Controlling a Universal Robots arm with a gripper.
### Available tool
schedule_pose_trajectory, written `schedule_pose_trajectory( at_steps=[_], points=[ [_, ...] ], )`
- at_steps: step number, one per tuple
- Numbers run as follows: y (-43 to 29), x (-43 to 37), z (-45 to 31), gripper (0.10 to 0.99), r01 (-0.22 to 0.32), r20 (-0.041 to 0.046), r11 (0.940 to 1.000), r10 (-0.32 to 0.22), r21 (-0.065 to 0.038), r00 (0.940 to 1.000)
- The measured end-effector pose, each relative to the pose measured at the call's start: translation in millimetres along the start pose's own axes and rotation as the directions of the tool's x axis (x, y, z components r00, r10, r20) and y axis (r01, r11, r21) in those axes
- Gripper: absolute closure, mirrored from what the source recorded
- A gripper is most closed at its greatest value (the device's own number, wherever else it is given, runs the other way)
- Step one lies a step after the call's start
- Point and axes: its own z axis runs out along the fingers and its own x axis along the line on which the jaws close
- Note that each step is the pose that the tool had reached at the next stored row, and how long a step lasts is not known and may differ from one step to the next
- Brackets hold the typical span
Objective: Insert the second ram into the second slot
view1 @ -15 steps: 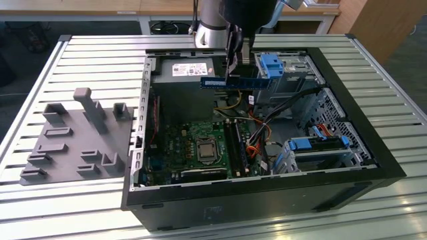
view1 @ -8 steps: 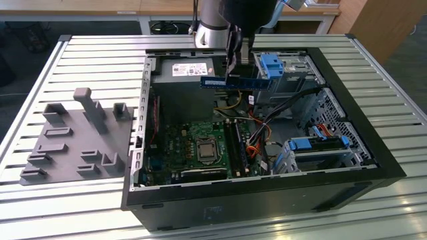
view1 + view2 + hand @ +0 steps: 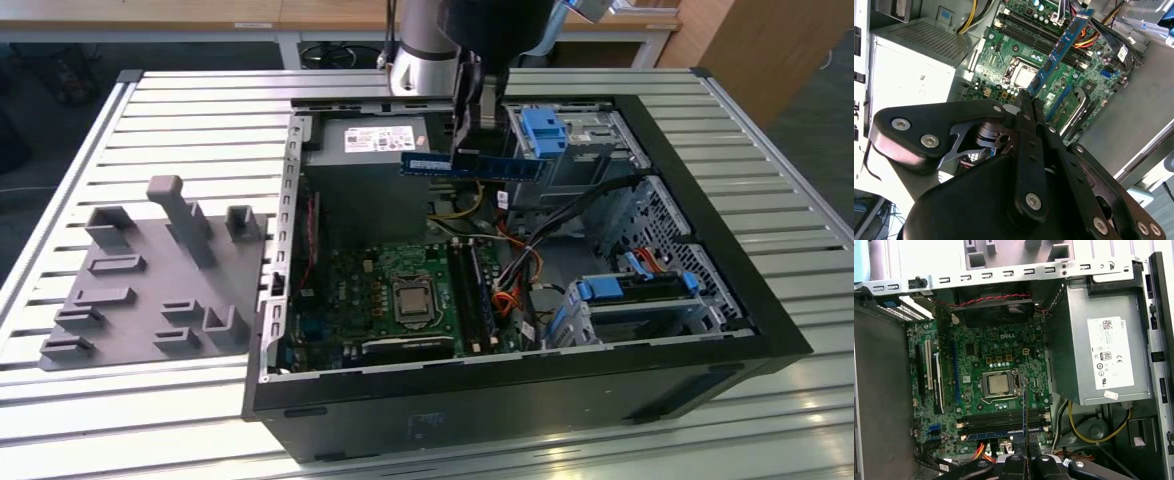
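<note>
One tool (image 3: 470, 150), clamped on one second ram (image 3: 475, 166), held mid-air over one open PC case (image 3: 763, 300) on the desk (image 3: 174, 110). Inside the case: one motherboard (image 3: 387, 290), one power supply (image 3: 367, 155).

Open air under the second ram (image 3: 514, 168); cables (image 3: 505, 300) (orange) flank motherboard (image 3: 387, 300).

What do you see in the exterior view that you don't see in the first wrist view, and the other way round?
Extra in the exterior view: the blue drive brackets.
Extra in the first wrist view: the red and black twisted wire by the fan.
Both share: the gripper holding the second ram above the green motherboard, plus the processor socket and the power supply.
</note>
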Motion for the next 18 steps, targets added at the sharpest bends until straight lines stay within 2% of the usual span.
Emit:
schedule_pose_trajectory(
  at_steps=[18],
  points=[
    [0.0,0.0,0.0,0.949,-0.051,0.0019,0.9987,0.051,0.001,0.9987]
  ],
)
